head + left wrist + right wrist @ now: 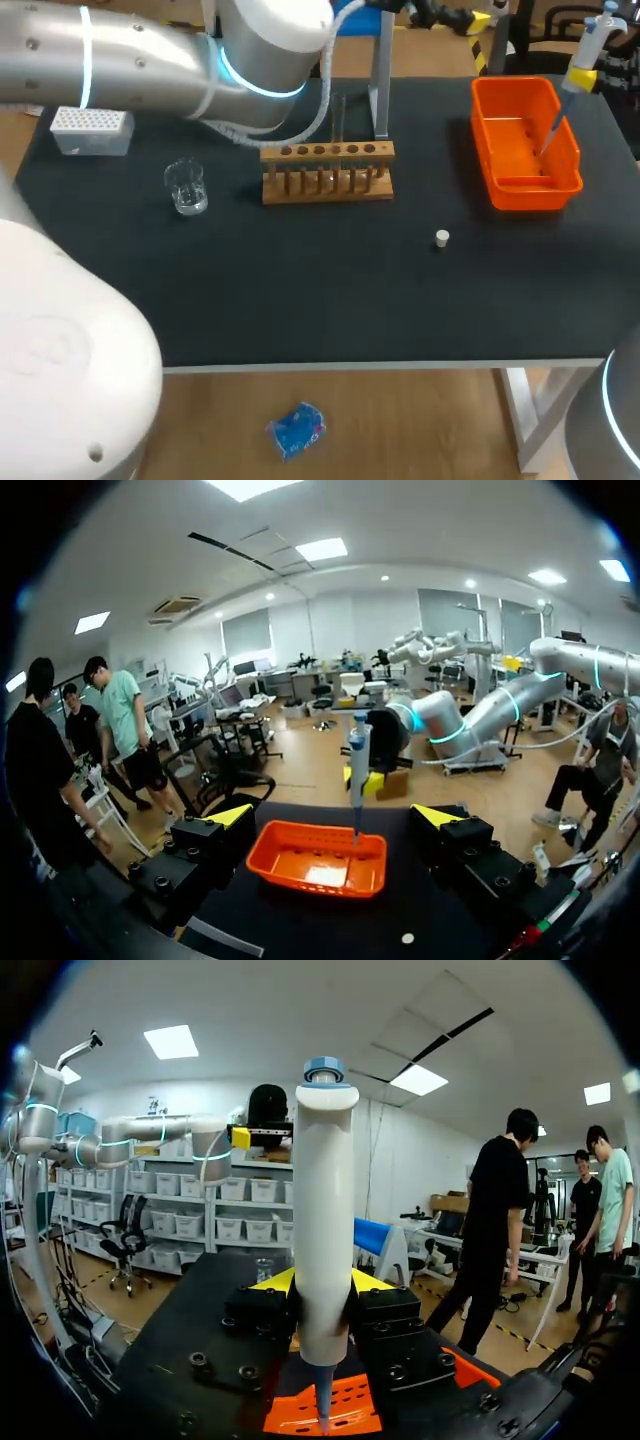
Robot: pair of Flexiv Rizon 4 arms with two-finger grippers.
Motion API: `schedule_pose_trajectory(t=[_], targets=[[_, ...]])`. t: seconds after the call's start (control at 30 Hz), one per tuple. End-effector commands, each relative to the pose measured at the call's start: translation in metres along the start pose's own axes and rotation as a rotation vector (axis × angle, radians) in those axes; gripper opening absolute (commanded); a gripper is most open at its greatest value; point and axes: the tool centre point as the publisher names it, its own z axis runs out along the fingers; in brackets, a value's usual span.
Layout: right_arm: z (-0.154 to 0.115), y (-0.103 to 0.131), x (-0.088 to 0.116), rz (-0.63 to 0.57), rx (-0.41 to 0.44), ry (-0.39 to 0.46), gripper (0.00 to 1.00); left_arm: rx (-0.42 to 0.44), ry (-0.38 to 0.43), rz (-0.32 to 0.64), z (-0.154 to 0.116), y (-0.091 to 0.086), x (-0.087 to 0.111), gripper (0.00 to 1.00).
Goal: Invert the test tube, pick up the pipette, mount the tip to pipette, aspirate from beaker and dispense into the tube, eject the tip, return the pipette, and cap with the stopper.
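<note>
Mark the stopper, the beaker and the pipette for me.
stopper (442, 238), head view, on its white top.
beaker (187, 188), head view, on its clear glass wall.
pipette (323, 1230), right wrist view, on its white barrel.

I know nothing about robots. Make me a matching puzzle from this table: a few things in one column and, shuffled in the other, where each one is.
Things:
1. pipette
2. beaker
3. stopper
4. tip box

Places:
A. small and white, alone on the table, right of the wooden rack
B. held in the right claw, tip over the orange bin
C. white block at the table's far left corner
D. clear glass, just left of the wooden rack

Pairs: 1-B, 2-D, 3-A, 4-C.
</note>
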Motion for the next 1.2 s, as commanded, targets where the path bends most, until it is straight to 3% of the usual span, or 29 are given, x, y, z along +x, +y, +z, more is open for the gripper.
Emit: schedule_pose_trajectory(t=[0.03, 0.23, 0.4, 0.47, 0.5, 0.53, 0.57, 0.6, 1.03, 1.2], targets=[[-0.001, 0.0, -0.001, 0.0, 0.0, 0.004, 0.0, -0.099, 0.003, -0.001, 0.002, -0.002, -0.001, 1.0], [-0.001, 0.0, -0.001, 0.0, 0.0, 0.004, 0.0, -0.097, -0.006, 0.011, 0.015, -0.005, -0.008, 1.0], [-0.001, 0.0, -0.001, 0.0, 0.0, 0.004, 0.0, -0.091, 0.059, 0.045, 0.045, -0.019, -0.021, 1.0], [-0.001, 0.0, -0.001, 0.0, 0.0, 0.004, 0.0, -0.079, 0.083, 0.047, 0.054, -0.025, -0.026, 0.68], [-0.001, 0.0, -0.001, 0.0, 0.0, 0.004, 0.0, -0.078, 0.085, 0.05, 0.058, -0.028, -0.029, 0.45], [-0.001, 0.0, -0.001, 0.0, 0.0, 0.004, 0.0, -0.068, 0.096, 0.043, 0.061, -0.03, -0.03, 0.33], [-0.001, 0.0, -0.001, 0.0, 0.0, 0.004, 0.0, -0.057, 0.106, 0.044, 0.063, -0.032, -0.031, 0.07], [-0.001, 0.0, -0.001, 0.0, 0.0, 0.004, 0.0, -0.054, 0.109, 0.048, 0.066, -0.034, -0.031, 0.0], [-0.001, 0.0, -0.001, 0.0, 0.0, 0.004, 0.0, -0.026, 0.185, 0.034, 0.104, -0.052, -0.016, 0.0], [-0.001, 0.0, -0.001, 0.0, 0.0, 0.004, 0.0, 0.063, 0.207, 0.012, 0.109, -0.055, -0.006, 0.0]])
